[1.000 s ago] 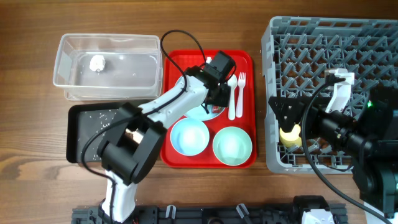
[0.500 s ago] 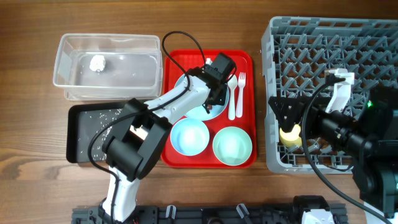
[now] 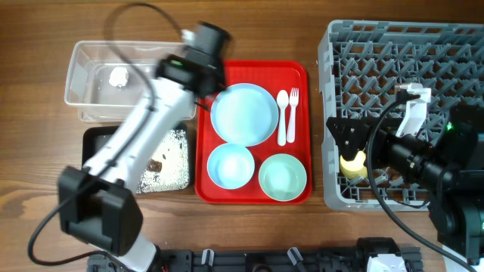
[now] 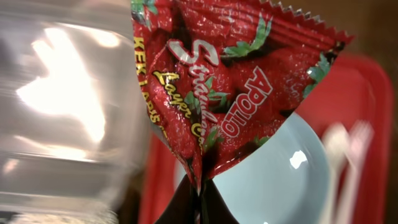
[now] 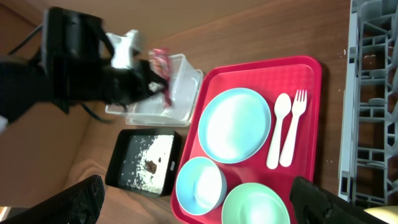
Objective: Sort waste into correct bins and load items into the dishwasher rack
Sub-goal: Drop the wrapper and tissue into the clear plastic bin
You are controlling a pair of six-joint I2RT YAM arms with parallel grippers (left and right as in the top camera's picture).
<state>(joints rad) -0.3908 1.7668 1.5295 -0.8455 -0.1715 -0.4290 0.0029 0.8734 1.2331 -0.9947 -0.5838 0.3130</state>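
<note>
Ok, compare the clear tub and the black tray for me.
The tub is clear and deeper; the black tray is opaque and shallower. The tub holds a paper ball; the black tray holds scattered white scraps. Both are rectangular and sit left of the red tray.

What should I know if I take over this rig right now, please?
Left end effector: shut on the red wrapper, at the right end of the clear tub.
Right end effector: open, empty, over the rack near the yellow cup.
Done: paper ball in tub, rice scraps in black tray, cup in rack.
To do: bin the wrapper; load plate, blue bowl, green bowl, spoon and fork from the red tray.
</note>
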